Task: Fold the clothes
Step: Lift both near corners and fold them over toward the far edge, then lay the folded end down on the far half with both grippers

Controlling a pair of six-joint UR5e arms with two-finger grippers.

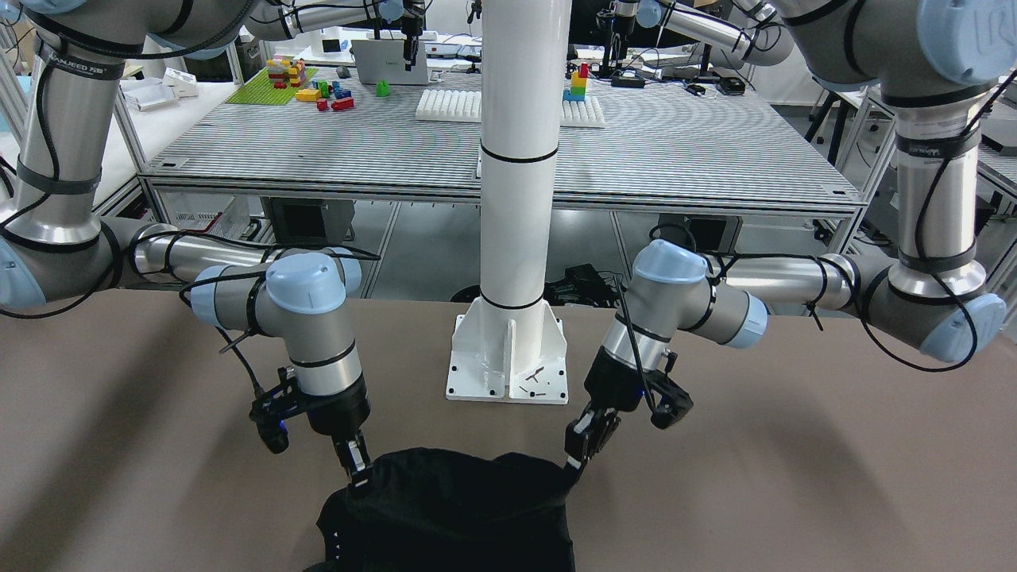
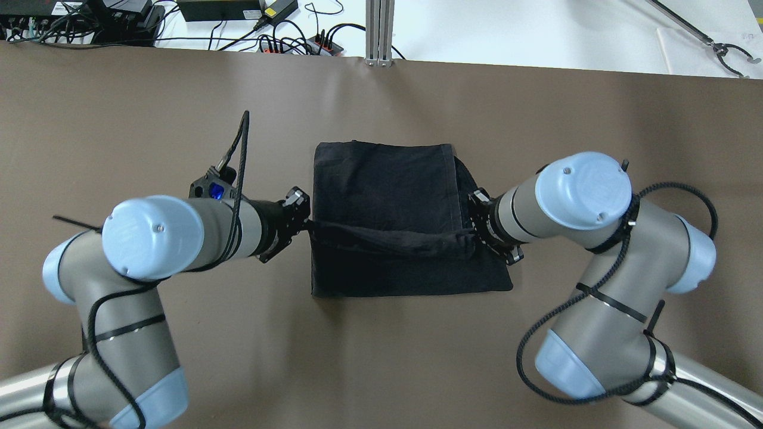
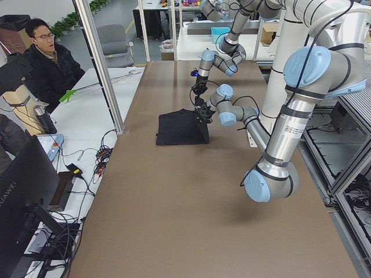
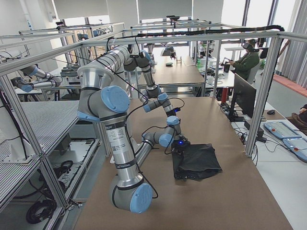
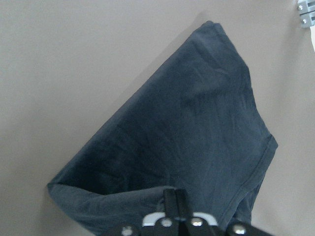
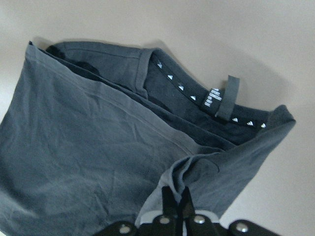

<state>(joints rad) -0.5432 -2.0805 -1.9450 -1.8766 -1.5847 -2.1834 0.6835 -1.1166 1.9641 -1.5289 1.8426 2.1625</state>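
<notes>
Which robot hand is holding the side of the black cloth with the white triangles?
The right gripper. Its side of the clothes shows a row of white triangles and a tag; the left gripper holds plain black fabric.

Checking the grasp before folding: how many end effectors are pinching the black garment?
2. The left end effector pinches the black garment at its left edge in the overhead view; the right end effector pinches the opposite edge. None hidden.

silver-grey tube arms (image 2: pixel 128 345), pale blue joint caps (image 2: pixel 152 237), black cables (image 2: pixel 244 140) held by zip ties (image 2: pixel 611 302).
</notes>
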